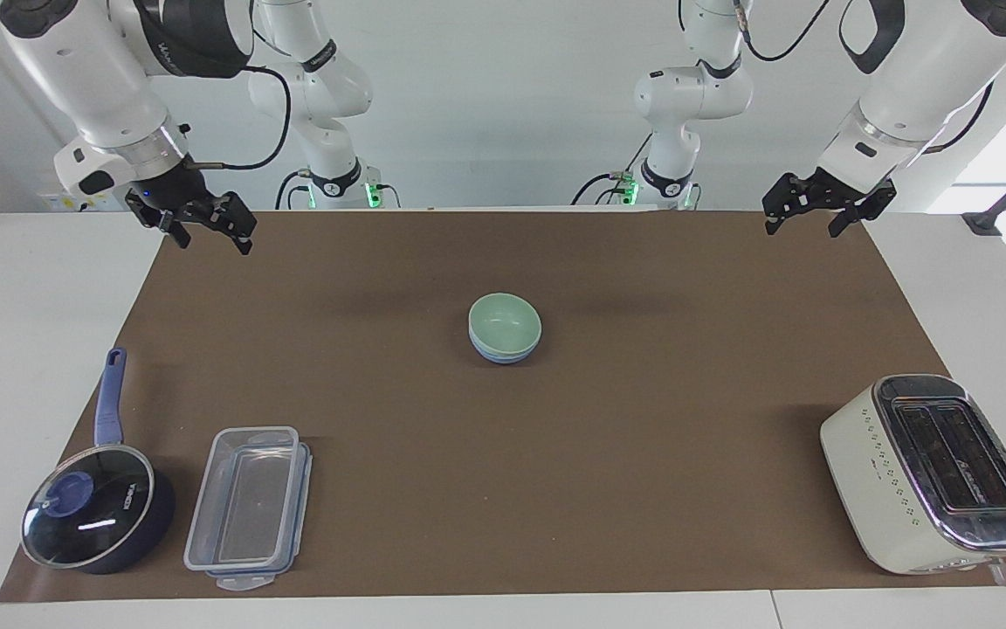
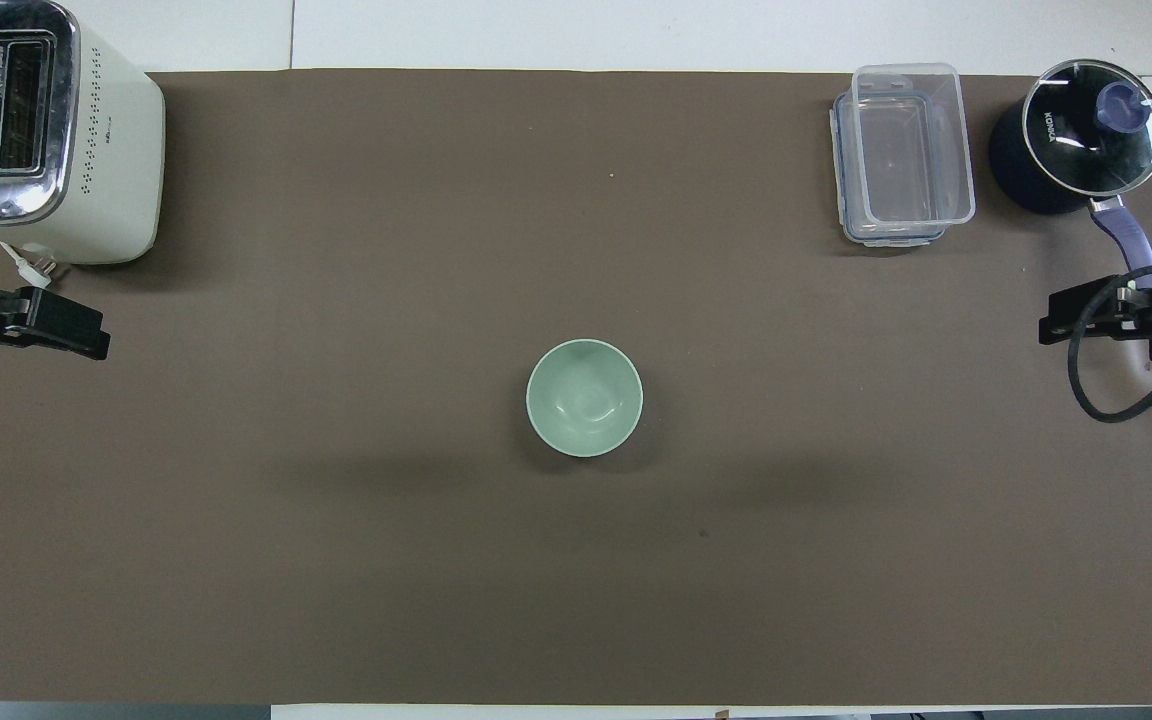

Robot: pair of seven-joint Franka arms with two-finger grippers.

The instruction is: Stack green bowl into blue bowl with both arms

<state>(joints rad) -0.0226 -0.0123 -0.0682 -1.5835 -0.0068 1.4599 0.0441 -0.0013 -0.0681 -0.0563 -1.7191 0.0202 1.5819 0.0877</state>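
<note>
blue bowl point(image 1: 503, 354): only a band of its outer wall shows under the green bowl point(image 1: 505, 321) in the facing view; from overhead the green bowl point(image 2: 584, 397) covers it wholly.
left gripper point(image 2: 31, 323): partly cut by the overhead picture's edge.
right gripper point(image 2: 1116, 318): partly cut by the edge, cable across it.
toaster point(image 2: 31, 130): corner cut off overhead.

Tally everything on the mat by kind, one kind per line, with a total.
Bowls: 2, the green bowl nested in the blue bowl
Saucepan: 1
Clear container: 1
Toaster: 1
Total: 5
</note>
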